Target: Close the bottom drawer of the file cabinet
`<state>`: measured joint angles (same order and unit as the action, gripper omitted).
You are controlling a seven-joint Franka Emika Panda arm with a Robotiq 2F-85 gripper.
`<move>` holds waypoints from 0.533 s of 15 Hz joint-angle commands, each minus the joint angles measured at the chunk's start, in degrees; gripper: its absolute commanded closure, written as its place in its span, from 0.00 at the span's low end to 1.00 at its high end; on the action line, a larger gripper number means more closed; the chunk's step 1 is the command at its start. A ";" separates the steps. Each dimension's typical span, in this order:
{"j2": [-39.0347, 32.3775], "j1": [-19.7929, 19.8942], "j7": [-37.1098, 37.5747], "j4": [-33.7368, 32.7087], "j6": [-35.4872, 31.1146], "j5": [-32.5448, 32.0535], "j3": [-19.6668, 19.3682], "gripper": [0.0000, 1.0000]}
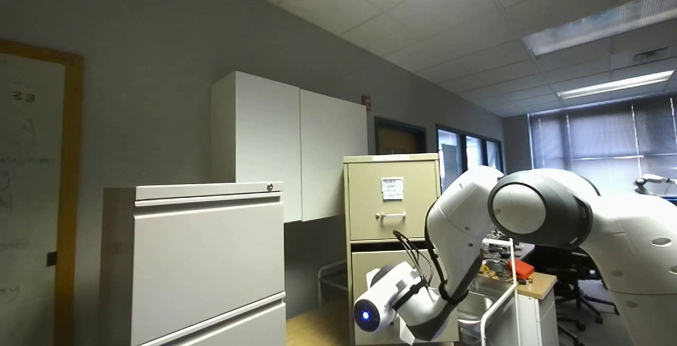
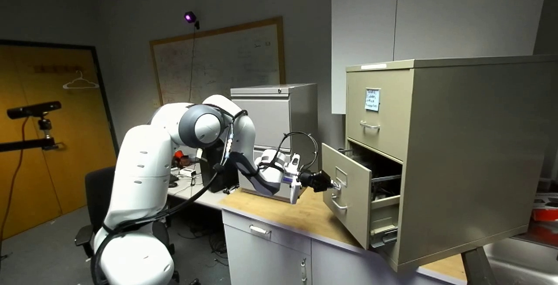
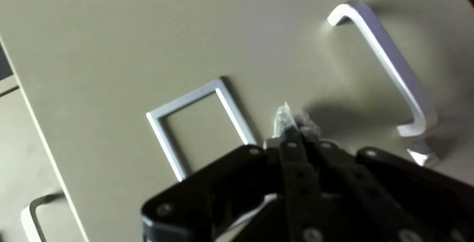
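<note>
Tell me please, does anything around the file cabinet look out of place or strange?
Yes: the bottom drawer of the file cabinet stands open, while the upper drawer is shut. The open one's label holder looks empty, though the shut one has a written label. No spill or damage is visible.

One claw [image 3: 295, 122], one two-drawer beige cabinet [image 2: 449, 158]

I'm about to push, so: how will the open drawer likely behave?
The drawer will likely slide rather than tip, since a metal rail shows at its side. Its flat, metal-looking front should stay stiff. Being smooth, it may let the shut pincer skid if pushed at an angle.
</note>
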<state>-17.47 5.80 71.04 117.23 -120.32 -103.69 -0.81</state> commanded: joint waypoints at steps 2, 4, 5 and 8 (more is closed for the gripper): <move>-4.25 2.26 -0.11 -10.98 -4.72 -13.24 -3.18 1.00; -6.82 3.41 0.58 -13.83 -6.22 -17.33 -3.68 1.00; -8.27 3.93 1.10 -15.46 -6.60 -19.15 -3.76 1.00; -12.48 5.41 2.60 -20.20 -6.87 -24.00 -3.77 1.00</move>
<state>-24.64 9.79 72.99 108.33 -126.94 -120.95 -3.58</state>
